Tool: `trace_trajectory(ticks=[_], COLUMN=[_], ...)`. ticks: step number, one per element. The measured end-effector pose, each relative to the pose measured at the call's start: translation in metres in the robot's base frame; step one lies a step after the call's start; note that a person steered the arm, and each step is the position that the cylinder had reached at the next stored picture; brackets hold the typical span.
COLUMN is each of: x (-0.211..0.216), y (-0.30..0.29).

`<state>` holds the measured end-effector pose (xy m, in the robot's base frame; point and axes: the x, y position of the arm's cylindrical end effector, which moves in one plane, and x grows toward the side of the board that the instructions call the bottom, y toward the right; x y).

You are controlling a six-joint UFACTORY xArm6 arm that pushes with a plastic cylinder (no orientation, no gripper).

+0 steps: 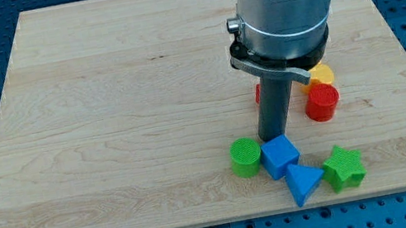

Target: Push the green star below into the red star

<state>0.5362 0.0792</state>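
Note:
The green star (344, 167) lies near the board's bottom edge, right of centre. Only a red sliver (257, 93) of what may be the red star shows behind the rod, above the blue blocks. My tip (275, 136) rests on the board just above the blue cube (280, 155). The tip is up and to the left of the green star, apart from it.
A blue triangular block (305, 182) lies between the blue cube and the green star. A red cylinder (321, 101) and a yellow block (321, 74) sit to the rod's right. The wooden board (101, 107) ends just below the blocks.

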Motion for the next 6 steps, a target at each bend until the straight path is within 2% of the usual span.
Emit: trace_trajectory(ticks=[3,5,6], x=[0.008,0.038,0.038], y=[0.052,0.084,0.108])
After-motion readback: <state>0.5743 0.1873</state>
